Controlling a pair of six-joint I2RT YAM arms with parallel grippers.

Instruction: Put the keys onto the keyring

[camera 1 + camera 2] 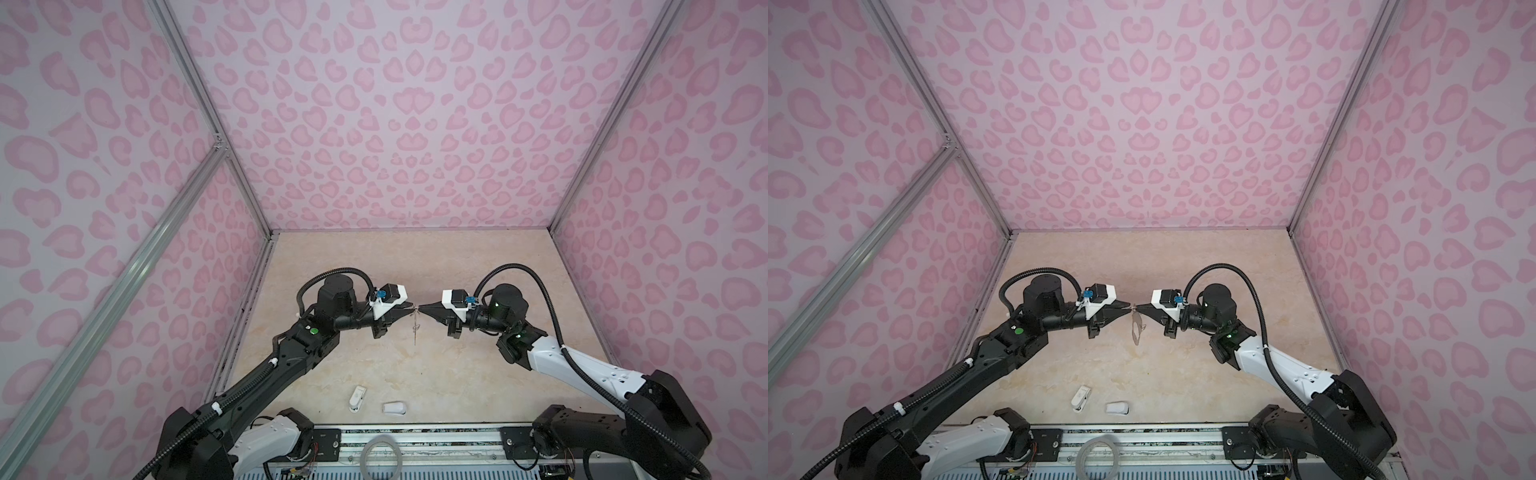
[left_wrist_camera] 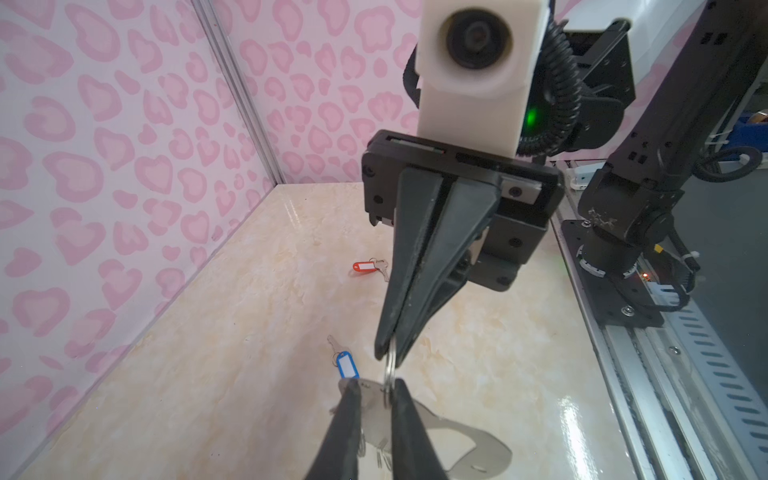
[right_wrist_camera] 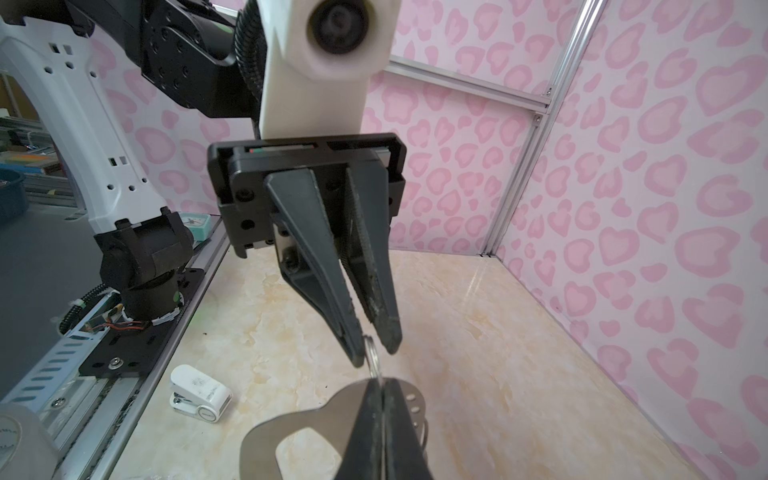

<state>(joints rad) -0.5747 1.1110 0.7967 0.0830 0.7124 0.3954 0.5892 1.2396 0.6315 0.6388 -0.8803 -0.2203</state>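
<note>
Left gripper [image 1: 413, 308] and right gripper [image 1: 421, 308] meet tip to tip, the keyring [image 1: 1136, 328] hanging below them.

At the centre of both top views the two black grippers come nose to nose above the marbled worktop [image 1: 415, 257], with the thin grey plate dangling under their tips. The right wrist view shows the right gripper's fingers pressed together, pinching the keyring by a wire split ring [image 3: 372, 353] at its edge; the left gripper's fingers stand slightly spread, that ring in the gap between them. Low in the left wrist view the blue key [image 2: 345, 365] lies on the worktop, and the red key [image 2: 368, 266] lies nearer mid-frame, well apart from it.
</note>
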